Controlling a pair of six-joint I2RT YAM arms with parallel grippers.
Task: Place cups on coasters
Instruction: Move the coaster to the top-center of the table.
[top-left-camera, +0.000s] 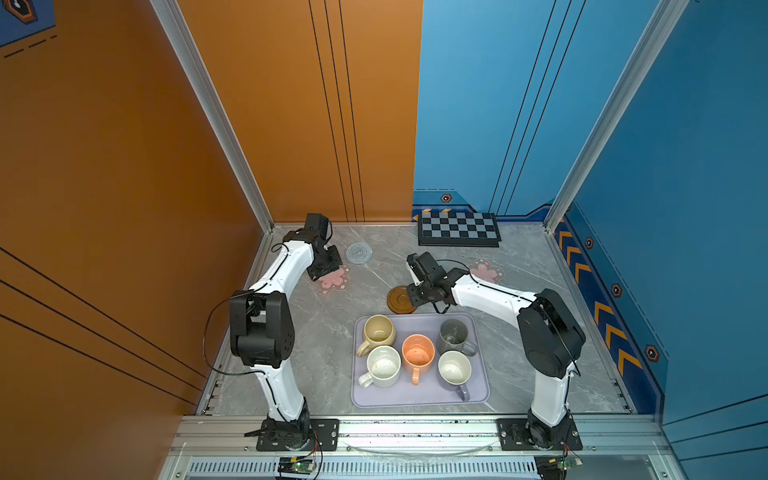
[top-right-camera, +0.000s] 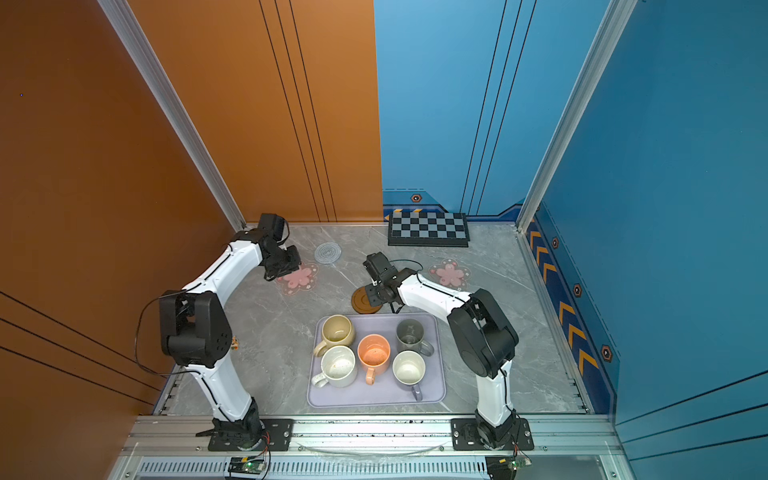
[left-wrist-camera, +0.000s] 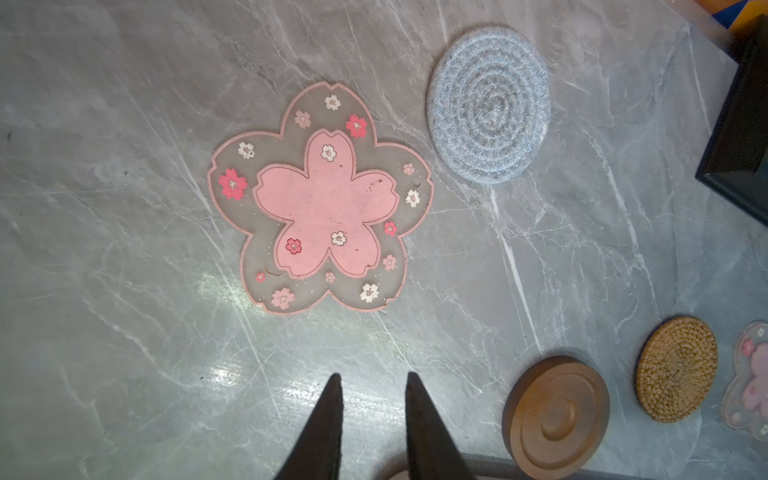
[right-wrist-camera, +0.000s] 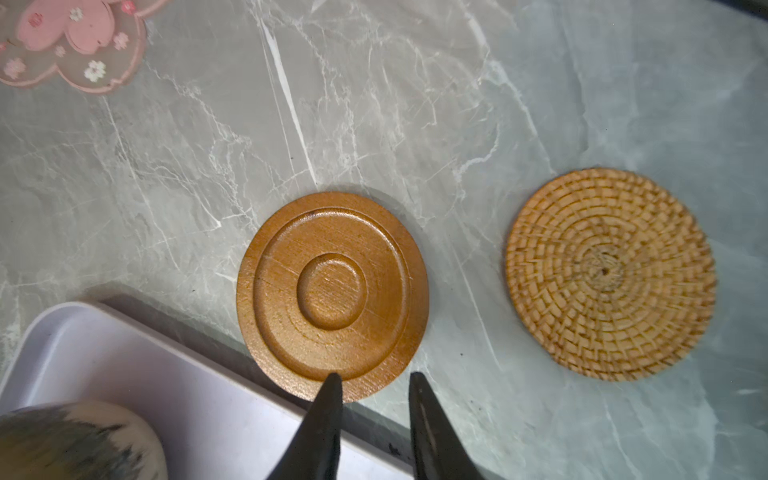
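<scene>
Cups (top-left-camera: 417, 353) sit on tray (top-left-camera: 415, 397); left gripper (left-wrist-camera: 372, 376) and right gripper (right-wrist-camera: 376, 376), jaws barely apart, empty, must widen to pinch rims.

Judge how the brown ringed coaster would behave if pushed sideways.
The brown ringed coaster looks like rigid carved wood, so it would probably slide whole, not flex. The table looks glossy, so it may skid easily. Lying flat, it seems unlikely to tip or roll.

lavender tray (top-left-camera: 419, 395), checkered board (top-left-camera: 459, 229)
</scene>
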